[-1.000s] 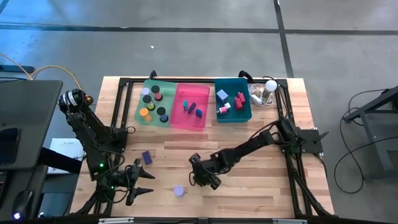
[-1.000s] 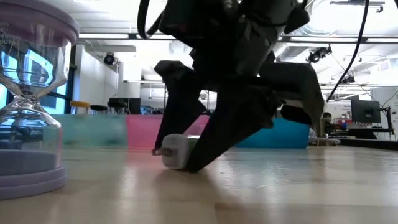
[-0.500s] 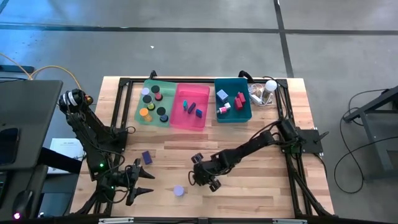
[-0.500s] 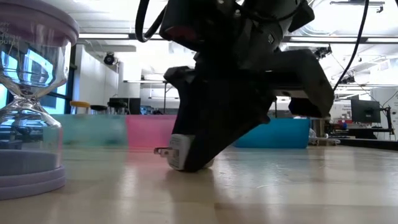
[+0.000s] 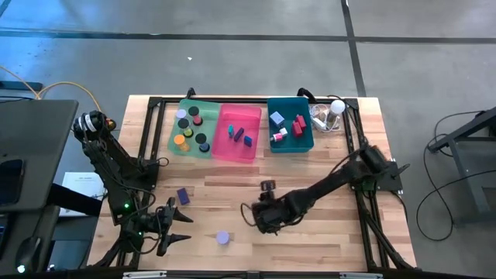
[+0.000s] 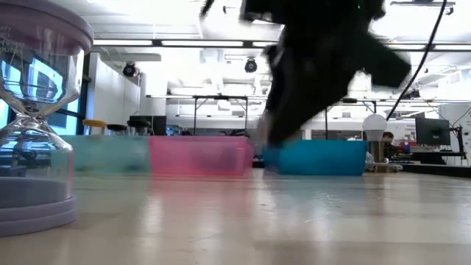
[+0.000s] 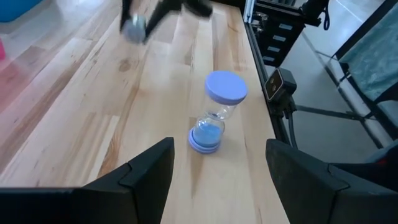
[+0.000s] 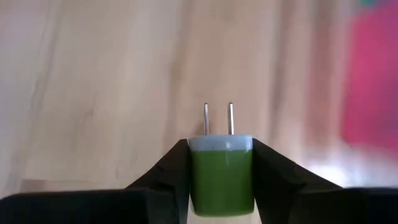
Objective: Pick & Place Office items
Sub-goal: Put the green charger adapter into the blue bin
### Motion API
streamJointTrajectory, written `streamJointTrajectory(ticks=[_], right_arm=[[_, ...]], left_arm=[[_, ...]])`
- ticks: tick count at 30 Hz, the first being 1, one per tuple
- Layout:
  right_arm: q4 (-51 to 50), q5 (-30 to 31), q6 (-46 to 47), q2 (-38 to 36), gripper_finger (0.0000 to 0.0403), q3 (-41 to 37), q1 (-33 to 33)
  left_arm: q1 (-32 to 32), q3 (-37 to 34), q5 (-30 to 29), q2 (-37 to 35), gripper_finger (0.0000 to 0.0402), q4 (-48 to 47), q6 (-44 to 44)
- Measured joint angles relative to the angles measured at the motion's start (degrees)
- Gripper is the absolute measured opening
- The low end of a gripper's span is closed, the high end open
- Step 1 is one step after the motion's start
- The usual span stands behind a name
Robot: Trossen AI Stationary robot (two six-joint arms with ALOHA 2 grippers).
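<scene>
Green plastic plug adapter [image 8: 221,177] with two metal prongs sits pinched between the right gripper [image 5: 261,217] fingers, prongs pointing ahead, lifted above mid-table; the bins lie beyond it. Left gripper [image 7: 219,171] waits spread by the lavender-capped sand timer [image 7: 216,112]

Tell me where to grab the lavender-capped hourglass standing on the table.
Probably the glass body between its caps, approached level from the side. The hourglass stands upright, and the wider lavender caps above and below the glass would keep it from slipping out.

hourglass [image 6: 33,118] near-L | arm blur [image 6: 324,66] ctr | pink bin [image 6: 199,156], teal bin [image 6: 320,157] bkgd
</scene>
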Motion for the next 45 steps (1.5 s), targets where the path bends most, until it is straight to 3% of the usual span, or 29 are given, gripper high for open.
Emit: streamJointTrajectory(ticks=[7, 13, 18, 26, 37, 45], right_arm=[[-18.37, 11.98, 16.92, -10.13, 0.0116, 0.0, -0.15], [-29.34, 16.32, 31.88, -19.23, 0.0116, 0.02, -4.94], [-30.47, 17.03, 31.63, -23.95, 0.0116, 0.02, -11.35], [-26.37, 13.24, 24.38, -24.12, 0.0116, -0.35, -26.84], [0.8, -3.53, 16.18, -24.12, 0.0116, -13.66, -47.33], [14.94, -8.01, 15.45, -23.51, 0.0116, -22.12, -56.65]], left_arm=[[0.0, 0.0, -0.07, -0.02, 0.0246, 0.0, 1.57], [0.32, 0.04, -0.15, -0.02, 0.0246, 0.34, 1.7], [1.66, 0.04, -0.16, -0.02, 0.0246, 0.47, 1.74], [3.85, 0.04, -0.02, -0.02, 0.0246, 1.12, 1.7], [4.68, 0.04, 0.0, -0.02, 0.0246, 1.15, 1.58], [4.84, 0.04, 0.0, -0.02, 0.0246, 1.14, -0.22]])
